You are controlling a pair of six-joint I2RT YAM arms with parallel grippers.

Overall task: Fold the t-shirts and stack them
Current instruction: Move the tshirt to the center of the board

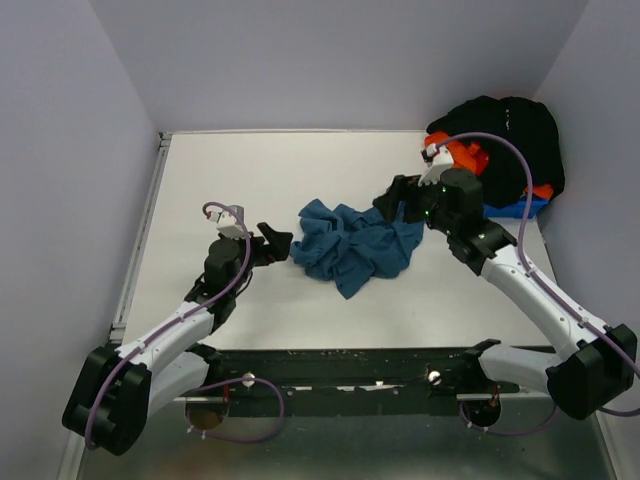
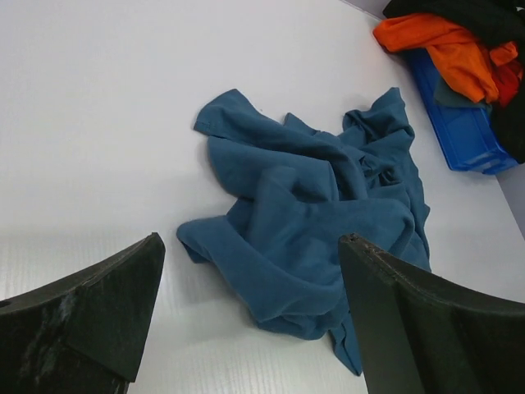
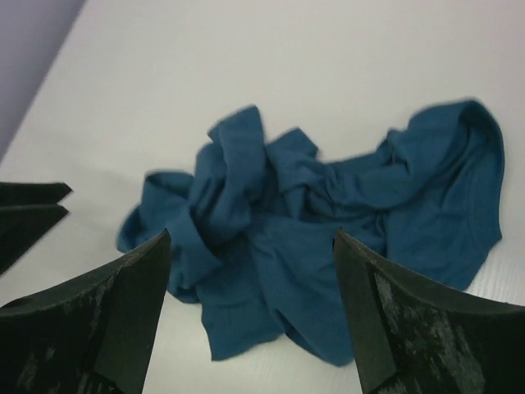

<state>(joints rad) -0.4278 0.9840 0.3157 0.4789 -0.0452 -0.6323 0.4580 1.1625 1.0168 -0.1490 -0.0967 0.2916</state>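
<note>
Table: one white table (image 1: 200, 170), closed in by pale lilac walls on the left, far and right sides.
Arms: two from where I sit, white with black joints and a lilac cable looped along each. Their bases are at the near edge.
Teal t-shirt: one teal t-shirt (image 1: 355, 245), crumpled in a loose heap near the middle of the table and lying between my two pincers. Nothing grips it. It fills both wrist views (image 2: 320, 238) (image 3: 328, 238), with folds bunched at the centre and a flatter lobe towards the right arm.
Left pincer: the left pincer (image 1: 275, 242) is spread wide and holds nothing. It hovers above the table, just beside the heap's left edge. In its own camera (image 2: 250, 242) the two dark fingers frame the cloth without touching it.
Right pincer: the right pincer (image 1: 398, 198) is also spread wide and holds nothing. It hangs over the heap's far right corner, and its camera (image 3: 251, 235) shows cloth below the gap.
Blue bin: one blue bin (image 1: 525, 207) in the far right corner, well apart from the teal heap (image 2: 463, 123).
Orange cloth: orange cloth (image 1: 465, 155) is draped over the bin (image 2: 447, 45). I cannot tell how many pieces there are.
Black cloth: black cloth (image 1: 500, 125) is piled on top at the wall. I cannot count the pieces either.
</note>
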